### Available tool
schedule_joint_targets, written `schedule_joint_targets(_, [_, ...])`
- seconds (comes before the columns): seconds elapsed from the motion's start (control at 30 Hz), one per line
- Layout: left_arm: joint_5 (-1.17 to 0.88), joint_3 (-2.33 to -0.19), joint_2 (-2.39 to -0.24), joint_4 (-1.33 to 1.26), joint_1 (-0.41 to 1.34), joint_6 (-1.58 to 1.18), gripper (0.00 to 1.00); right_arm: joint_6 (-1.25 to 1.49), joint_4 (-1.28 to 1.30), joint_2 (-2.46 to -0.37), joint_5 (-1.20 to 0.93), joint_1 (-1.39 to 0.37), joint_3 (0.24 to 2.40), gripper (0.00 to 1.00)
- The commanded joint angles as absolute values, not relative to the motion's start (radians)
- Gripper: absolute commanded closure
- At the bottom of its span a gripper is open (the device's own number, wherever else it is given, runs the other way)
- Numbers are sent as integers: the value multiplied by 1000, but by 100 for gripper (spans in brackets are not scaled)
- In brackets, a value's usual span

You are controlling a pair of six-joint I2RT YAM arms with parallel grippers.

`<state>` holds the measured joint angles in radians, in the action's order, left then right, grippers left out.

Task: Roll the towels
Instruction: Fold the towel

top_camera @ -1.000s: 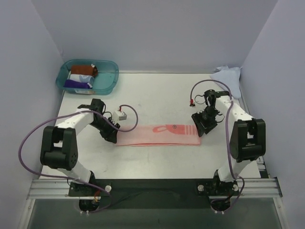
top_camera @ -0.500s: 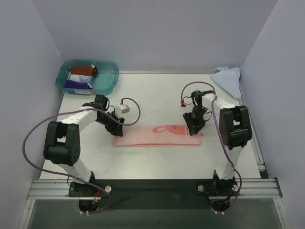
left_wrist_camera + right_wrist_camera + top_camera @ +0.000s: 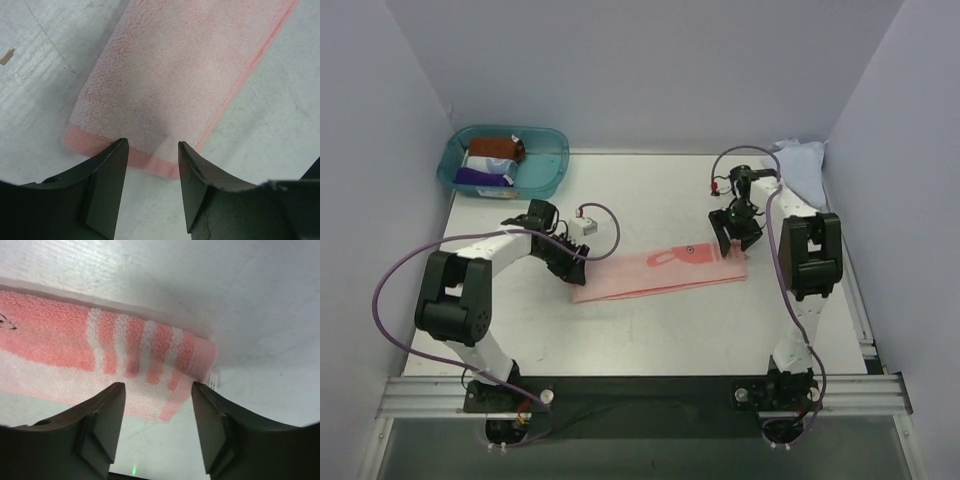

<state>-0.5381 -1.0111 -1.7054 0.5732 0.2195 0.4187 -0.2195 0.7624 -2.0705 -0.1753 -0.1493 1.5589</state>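
Observation:
The pale pink towel (image 3: 660, 272) lies folded into a long strip across the middle of the table, its right end angled toward the back. My left gripper (image 3: 570, 266) is open at the strip's left end. In the left wrist view the hem of that end (image 3: 150, 162) sits just ahead of the spread fingertips (image 3: 117, 155). My right gripper (image 3: 734, 230) is open over the striped right end (image 3: 140, 355), where a corner (image 3: 202, 357) curls up. The light blue towel (image 3: 798, 163) lies crumpled at the back right.
A teal see-through tub (image 3: 548, 170) holding rolled cloths stands at the back left. A small white box (image 3: 582, 228) on a cable is mounted on my left wrist. Purple walls close in the table on three sides.
The pink strip has turned, its right end swinging toward the back. My right gripper moved toward the back with that end. My left gripper moved right along the left end.

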Motion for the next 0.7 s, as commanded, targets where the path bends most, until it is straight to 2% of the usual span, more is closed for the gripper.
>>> schedule_joint_targets(0.0, [-600, -1020, -1603, 558, 229, 347, 44, -186, 845, -1978, -173, -117, 1576, 41])
schedule_joint_targets(0.03, [-607, -1023, -1579, 557, 227, 339, 44, -177, 845, -1933, -179, -107, 1562, 38])
schedule_joint_targets(0.1, [-614, -1028, -1552, 557, 227, 322, 32, -141, 844, -1904, -189, -68, 1526, 36])
schedule_joint_targets(0.33, [-592, -1037, -1488, 552, 225, 301, 29, -75, 845, -1977, -225, -17, 1482, 48])
schedule_joint_targets(0.67, [-569, -1029, -1447, 554, 213, 304, 28, -11, 822, -2080, -284, -31, 1480, 51])
